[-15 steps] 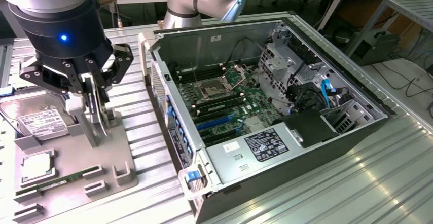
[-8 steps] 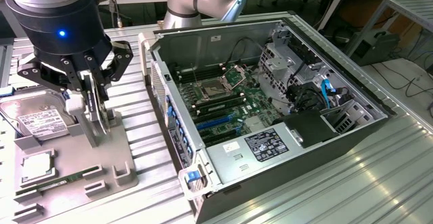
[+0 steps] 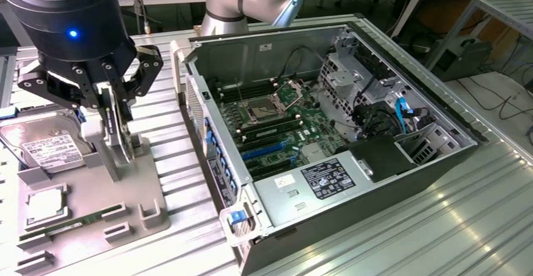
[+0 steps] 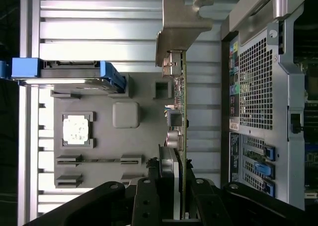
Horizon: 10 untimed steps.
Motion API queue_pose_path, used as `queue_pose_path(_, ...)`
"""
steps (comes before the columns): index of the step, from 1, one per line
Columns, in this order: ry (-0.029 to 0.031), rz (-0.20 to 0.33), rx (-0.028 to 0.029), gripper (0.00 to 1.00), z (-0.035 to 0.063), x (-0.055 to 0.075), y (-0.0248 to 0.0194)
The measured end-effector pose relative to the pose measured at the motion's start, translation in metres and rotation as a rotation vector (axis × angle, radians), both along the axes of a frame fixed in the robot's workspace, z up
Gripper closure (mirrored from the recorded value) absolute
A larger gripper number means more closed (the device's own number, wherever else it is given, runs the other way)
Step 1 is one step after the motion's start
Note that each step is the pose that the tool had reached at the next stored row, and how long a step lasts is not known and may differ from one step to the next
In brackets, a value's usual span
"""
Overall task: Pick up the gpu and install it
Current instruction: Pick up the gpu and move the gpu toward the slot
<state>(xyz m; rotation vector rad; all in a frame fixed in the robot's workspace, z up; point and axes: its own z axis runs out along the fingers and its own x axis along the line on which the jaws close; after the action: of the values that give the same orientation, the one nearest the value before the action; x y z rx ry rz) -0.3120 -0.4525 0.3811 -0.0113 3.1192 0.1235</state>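
The gpu is a thin dark card standing on edge over the grey fixture tray, at the exterior view's left. My gripper comes down from above and is shut on the card's upper edge, one finger on each face. The wrist view looks along the card edge-on, with its silver end bracket at the far end and my gripper clamped around it. I cannot tell whether the card's lower edge still rests in the tray's slot.
The open computer case lies to the exterior view's right of the tray, motherboard and blue card slots exposed; its perforated rear panel runs beside the card. The tray also holds a hard drive, a processor and a memory stick.
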Motion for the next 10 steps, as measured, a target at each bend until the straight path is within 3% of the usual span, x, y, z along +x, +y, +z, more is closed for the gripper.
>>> queue_pose_path(10, 0.0001, 0.0, -0.0001, 0.72, 0.0092, 0.0, -0.0002)
